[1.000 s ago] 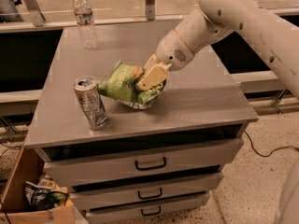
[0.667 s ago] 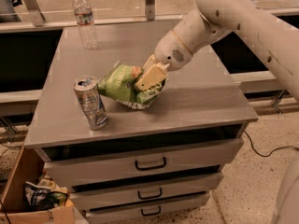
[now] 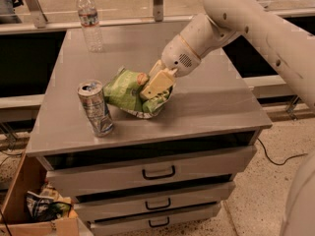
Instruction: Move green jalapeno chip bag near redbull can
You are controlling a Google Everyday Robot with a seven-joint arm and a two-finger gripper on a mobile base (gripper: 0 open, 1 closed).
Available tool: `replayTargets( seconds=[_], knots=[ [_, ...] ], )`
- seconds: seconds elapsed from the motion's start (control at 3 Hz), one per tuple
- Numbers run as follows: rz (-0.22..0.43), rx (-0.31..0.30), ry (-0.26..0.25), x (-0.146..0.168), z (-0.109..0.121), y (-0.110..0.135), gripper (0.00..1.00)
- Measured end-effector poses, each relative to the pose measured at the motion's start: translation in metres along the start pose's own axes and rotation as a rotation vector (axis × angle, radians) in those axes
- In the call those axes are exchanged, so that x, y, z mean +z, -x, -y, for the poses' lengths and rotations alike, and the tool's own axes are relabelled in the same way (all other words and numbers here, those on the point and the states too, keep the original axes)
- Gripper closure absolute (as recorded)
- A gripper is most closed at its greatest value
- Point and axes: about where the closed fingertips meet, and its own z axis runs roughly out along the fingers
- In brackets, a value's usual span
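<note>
The green jalapeno chip bag (image 3: 129, 91) is crinkly light green and lies on the grey cabinet top (image 3: 206, 107), just right of the redbull can (image 3: 95, 108). The can stands upright near the front left of the top, its pull-tab end up, and the bag's left edge almost touches it. My gripper (image 3: 153, 88) reaches down from the upper right and is opening at the bag's right part, its cream fingers (image 3: 158, 84) still at the crinkled foil.
A clear plastic water bottle (image 3: 89, 21) with a white cap stands at the back left of the top. Below the top are three drawers (image 3: 157, 171) with dark handles. A cardboard box (image 3: 29, 215) sits on the floor at the lower left.
The gripper and the bag stay in almost the same place next to the can; the gripper has begun to open.
</note>
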Motion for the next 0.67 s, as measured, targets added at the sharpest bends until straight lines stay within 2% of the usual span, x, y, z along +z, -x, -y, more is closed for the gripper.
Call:
replayTargets(
  seconds=[0.33,0.67],
  knots=[
    [-0.001,0.002,0.012,0.0006,-0.0011,-0.0014,0.12],
    [-0.002,0.001,0.02,0.0014,-0.002,-0.0019,0.0]
  ],
)
